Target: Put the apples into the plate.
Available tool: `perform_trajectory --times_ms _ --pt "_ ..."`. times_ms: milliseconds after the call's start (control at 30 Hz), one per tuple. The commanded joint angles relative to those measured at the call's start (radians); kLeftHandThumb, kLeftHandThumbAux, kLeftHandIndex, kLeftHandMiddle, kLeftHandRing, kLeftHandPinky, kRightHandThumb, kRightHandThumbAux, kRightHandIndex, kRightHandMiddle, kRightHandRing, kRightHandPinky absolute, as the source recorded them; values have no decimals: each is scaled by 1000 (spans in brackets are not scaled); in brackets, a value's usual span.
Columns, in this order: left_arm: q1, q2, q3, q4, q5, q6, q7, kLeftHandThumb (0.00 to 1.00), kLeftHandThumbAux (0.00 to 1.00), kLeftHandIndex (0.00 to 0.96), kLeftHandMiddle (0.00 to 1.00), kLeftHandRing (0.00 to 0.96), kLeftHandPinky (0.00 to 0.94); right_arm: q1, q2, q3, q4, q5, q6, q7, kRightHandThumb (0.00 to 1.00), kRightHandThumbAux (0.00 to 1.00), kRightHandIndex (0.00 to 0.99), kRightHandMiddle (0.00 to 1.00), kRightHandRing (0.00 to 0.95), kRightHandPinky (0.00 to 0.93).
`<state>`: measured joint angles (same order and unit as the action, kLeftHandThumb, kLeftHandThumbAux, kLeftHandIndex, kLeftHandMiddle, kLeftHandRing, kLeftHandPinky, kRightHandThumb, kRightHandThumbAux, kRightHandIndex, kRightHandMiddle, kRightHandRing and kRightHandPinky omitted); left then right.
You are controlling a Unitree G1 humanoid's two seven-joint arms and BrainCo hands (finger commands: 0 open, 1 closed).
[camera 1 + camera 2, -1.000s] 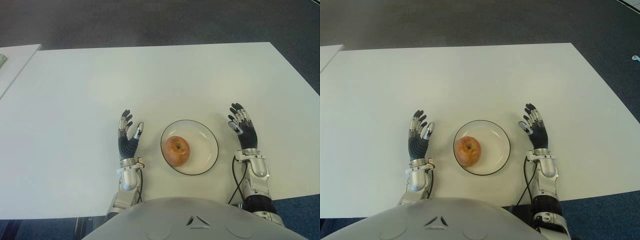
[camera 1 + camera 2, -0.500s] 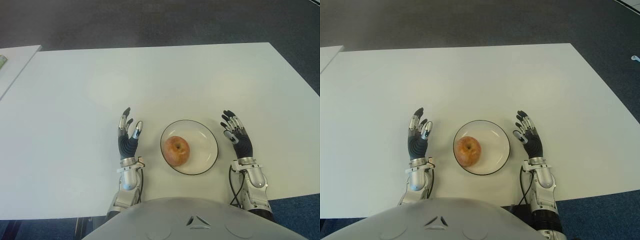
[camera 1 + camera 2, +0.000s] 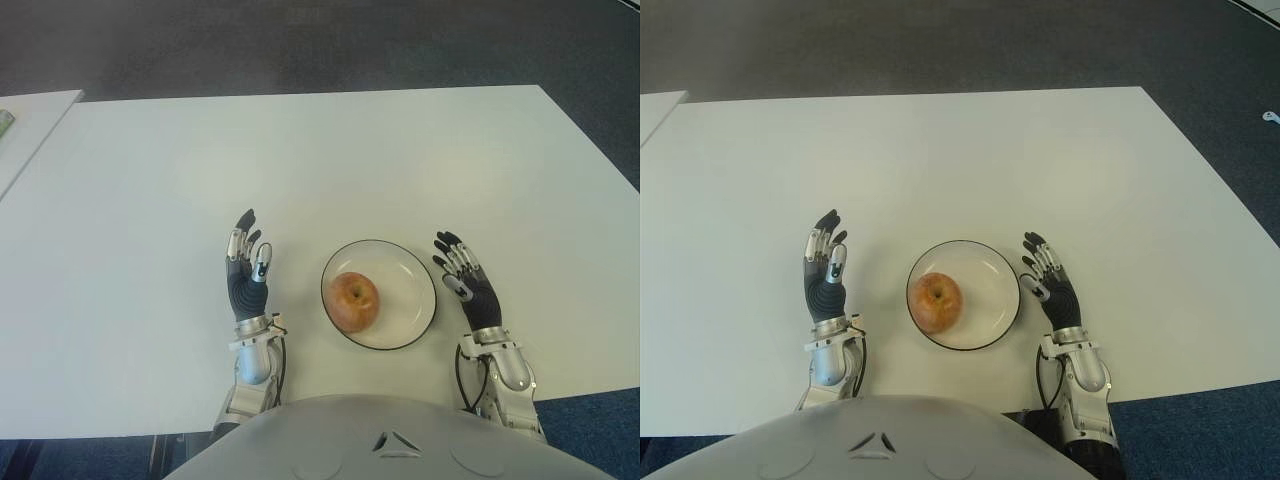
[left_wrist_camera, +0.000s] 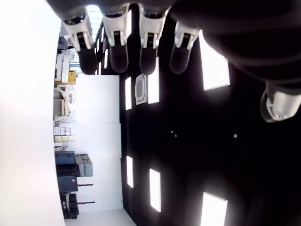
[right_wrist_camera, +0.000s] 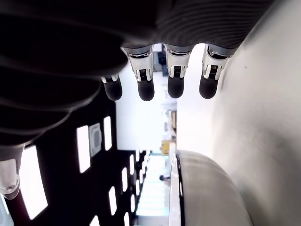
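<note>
Apple: in the plate, between both hands.
Left hand: fingers spread, holding nothing.
Right hand: fingers spread, holding nothing.

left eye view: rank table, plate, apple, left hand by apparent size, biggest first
1. table
2. plate
3. left hand
4. apple
</note>
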<state>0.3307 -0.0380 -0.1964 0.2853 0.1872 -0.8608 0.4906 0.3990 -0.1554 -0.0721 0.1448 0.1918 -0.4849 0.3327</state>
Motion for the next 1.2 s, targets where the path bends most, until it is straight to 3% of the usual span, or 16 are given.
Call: perform_trajectory --times_ms 33,500,1200 --pt "127 35 7 240 19 -45 -48 38 309 181 148 141 185 130 23 44 -6 -10 117 -3 58 485 24 76 7 0" --pt "161 35 15 215 22 -63 -59 41 329 188 144 138 187 154 30 56 -47 -25 132 -35 79 496 15 67 0 0" --pt "210 37 26 153 18 -71 -102 26 338 186 123 108 157 130 38 74 -41 -19 136 -59 107 488 43 83 0 0"
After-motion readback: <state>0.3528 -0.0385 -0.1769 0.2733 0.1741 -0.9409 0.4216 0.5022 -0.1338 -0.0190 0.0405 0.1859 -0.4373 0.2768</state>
